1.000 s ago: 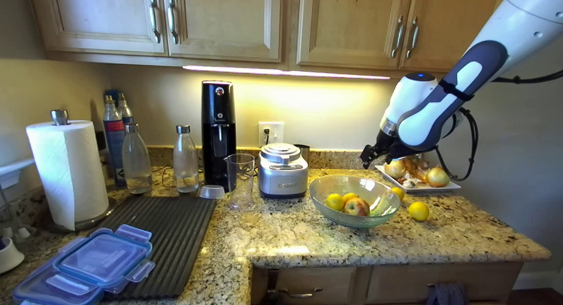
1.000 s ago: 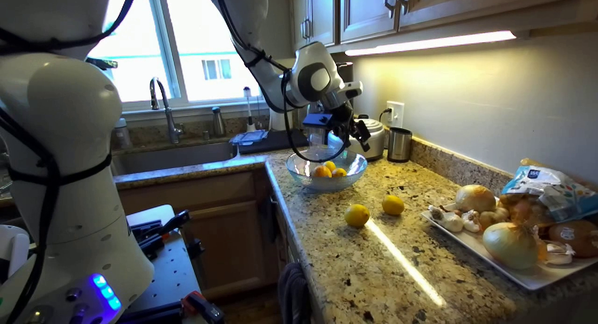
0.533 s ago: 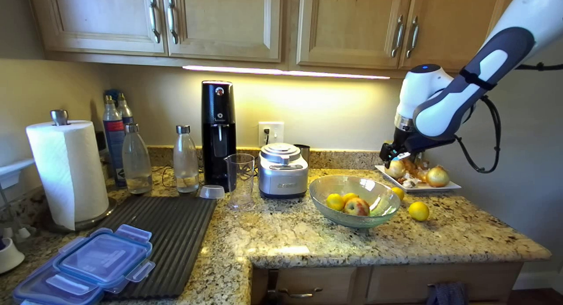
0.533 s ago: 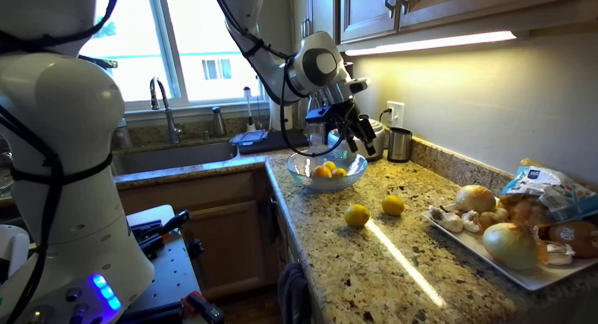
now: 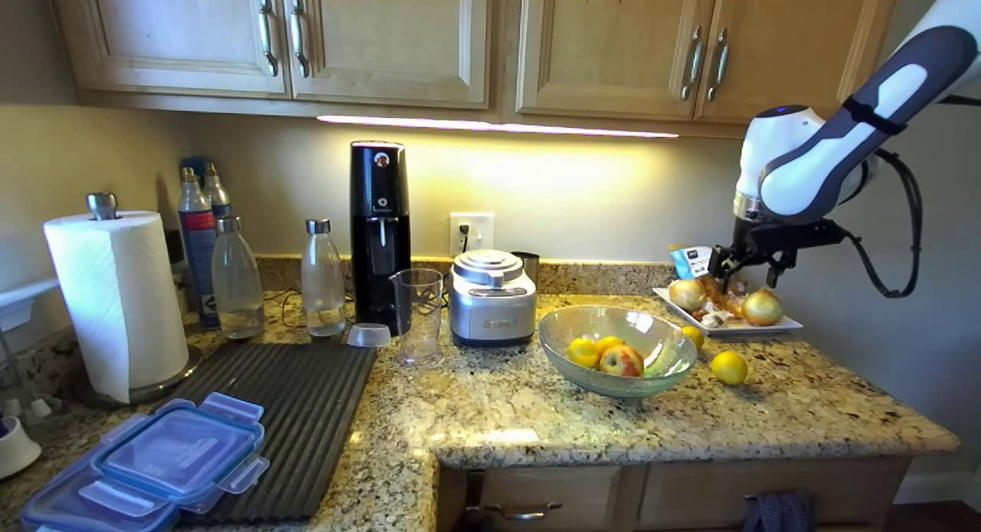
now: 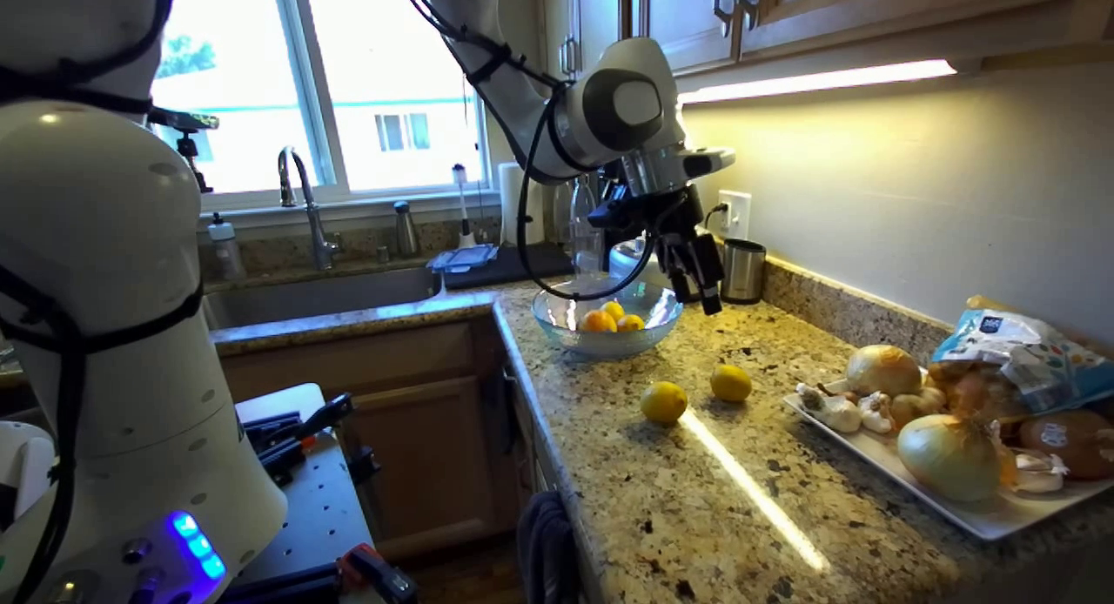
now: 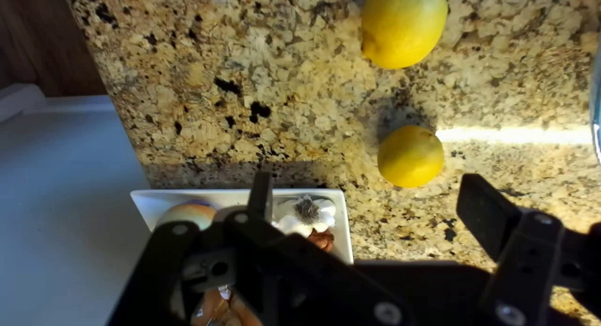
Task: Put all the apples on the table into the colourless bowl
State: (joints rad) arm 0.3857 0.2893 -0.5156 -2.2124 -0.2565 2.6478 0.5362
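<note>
Two small yellow fruits, the task's apples though lemon-like, lie on the granite table [image 5: 521, 409]. One is nearer the front edge [image 5: 729, 368] [image 6: 664, 403] [image 7: 404, 23]. The other is nearer the wall [image 5: 693, 336] [image 6: 731, 383] [image 7: 411, 156]. The clear glass bowl [image 5: 661, 380] [image 6: 566, 338] stands beside them and holds two yellow fruits and a red-yellow apple [image 5: 621, 361]. My gripper [image 5: 747, 275] [image 6: 698, 301] [image 7: 366, 192] is open and empty, in the air above the table. In the wrist view its fingers stand wide apart, below the wall-side fruit.
A white plate [image 7: 346, 222] with onions [image 5: 762, 308] and garlic [image 7: 307, 213] lies near the wall, partly behind the left finger in the wrist view. A food processor [image 5: 494, 310] and a steel cup [image 6: 744, 271] stand behind the bowl. A bag [image 6: 1009, 352] lies on the plate.
My gripper has moved away from the bowl's side toward the loose fruits and the plate, rightward in an exterior view, and has turned. The fruits and bowl have not moved.
</note>
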